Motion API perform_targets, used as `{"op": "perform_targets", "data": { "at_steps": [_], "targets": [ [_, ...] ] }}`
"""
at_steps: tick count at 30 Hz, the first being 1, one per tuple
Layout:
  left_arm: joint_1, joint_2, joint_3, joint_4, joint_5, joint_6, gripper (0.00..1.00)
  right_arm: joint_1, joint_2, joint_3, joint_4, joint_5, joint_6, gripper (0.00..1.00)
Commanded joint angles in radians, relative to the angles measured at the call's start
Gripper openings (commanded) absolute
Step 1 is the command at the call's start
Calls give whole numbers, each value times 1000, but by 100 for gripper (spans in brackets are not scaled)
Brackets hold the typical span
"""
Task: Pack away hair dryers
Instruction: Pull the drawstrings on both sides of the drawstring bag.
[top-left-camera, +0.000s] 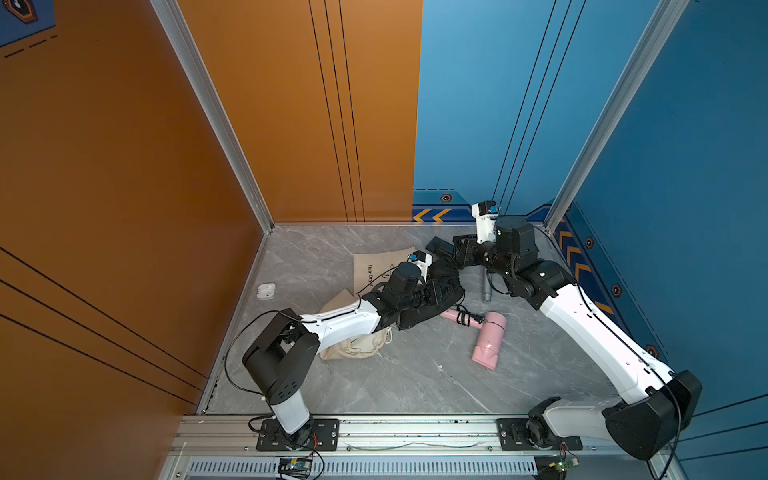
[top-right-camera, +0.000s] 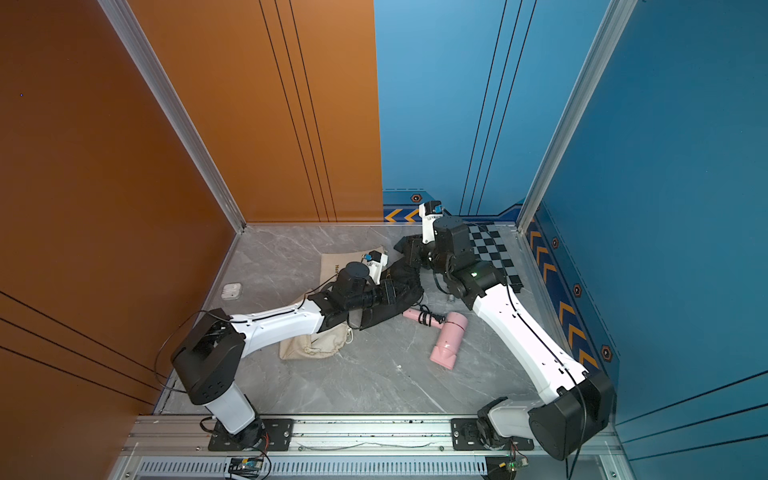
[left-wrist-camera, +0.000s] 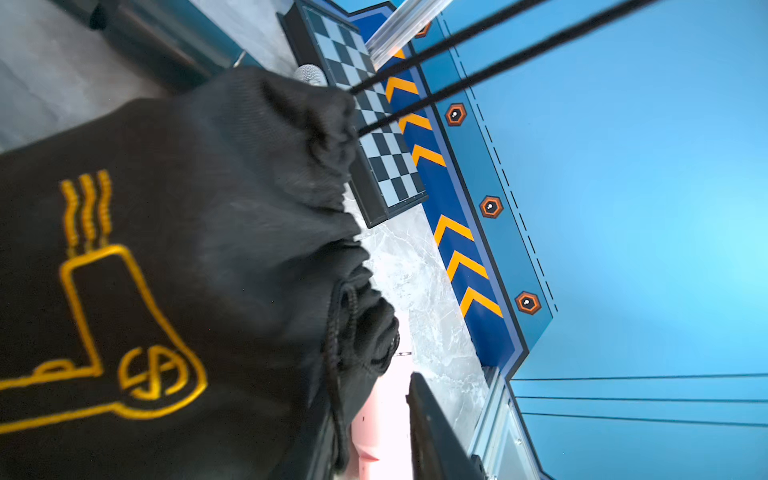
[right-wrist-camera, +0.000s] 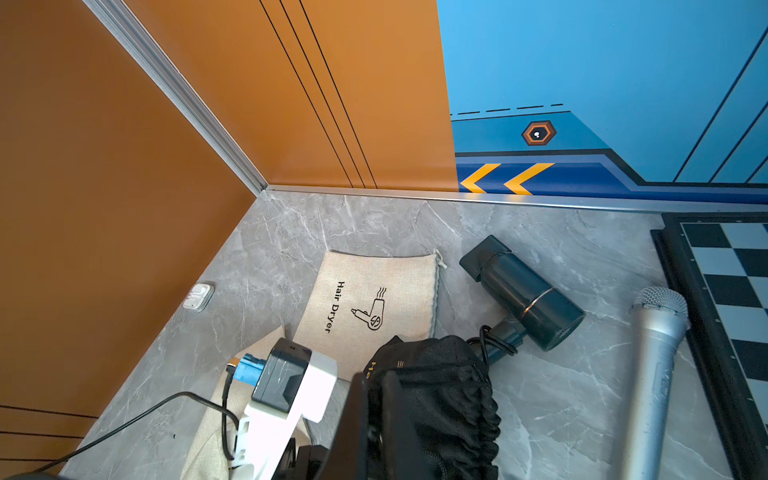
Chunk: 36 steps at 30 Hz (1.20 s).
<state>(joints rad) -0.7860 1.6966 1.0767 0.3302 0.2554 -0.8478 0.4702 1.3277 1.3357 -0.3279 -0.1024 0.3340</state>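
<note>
A pink hair dryer lies on the marble floor, black cord wound round its handle. A black hair dryer lies further back, its handle at the mouth of a black drawstring bag. My right gripper is shut on that bag's drawstrings. My left gripper is at the bag's other side. The cloth drapes over one of its fingers, the other finger stands free, and the gap between them shows a loop of black drawstring, with the pink dryer beyond.
A flat beige bag printed "Hair Dryer" lies behind the black one. A bulging beige bag sits under my left forearm. A grey microphone and a chessboard lie at the right wall, and a small white case at the left wall.
</note>
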Motion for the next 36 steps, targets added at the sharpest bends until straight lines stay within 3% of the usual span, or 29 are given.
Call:
{"op": "perform_targets", "data": {
  "at_steps": [1, 4, 7, 13, 18, 25, 31, 36],
  "targets": [
    [-9, -48, 13, 15, 16, 24, 20, -8, -29, -14, 33, -14, 13, 0],
    [-4, -44, 2, 15, 15, 23, 5, -10, -27, -14, 37, -17, 14, 0],
    [-5, -48, -4, 15, 15, 18, 0, -14, -30, -17, 37, -17, 14, 0],
    [16, -144, -18, -40, -11, 44, 0, -36, -42, -29, 39, 0, 20, 0],
    [75, -302, 8, -202, -69, 120, 0, -71, -43, -24, 38, 32, 30, 0],
    [280, -539, 105, -496, -186, 223, 0, -164, -35, 4, 47, 62, 42, 0],
    [462, -589, 192, -725, -286, 281, 0, -203, -9, 30, 46, 94, 27, 0],
    [598, -606, 193, -760, -279, 293, 0, -220, 7, 30, 18, 139, -1, 0]
  ]
}}
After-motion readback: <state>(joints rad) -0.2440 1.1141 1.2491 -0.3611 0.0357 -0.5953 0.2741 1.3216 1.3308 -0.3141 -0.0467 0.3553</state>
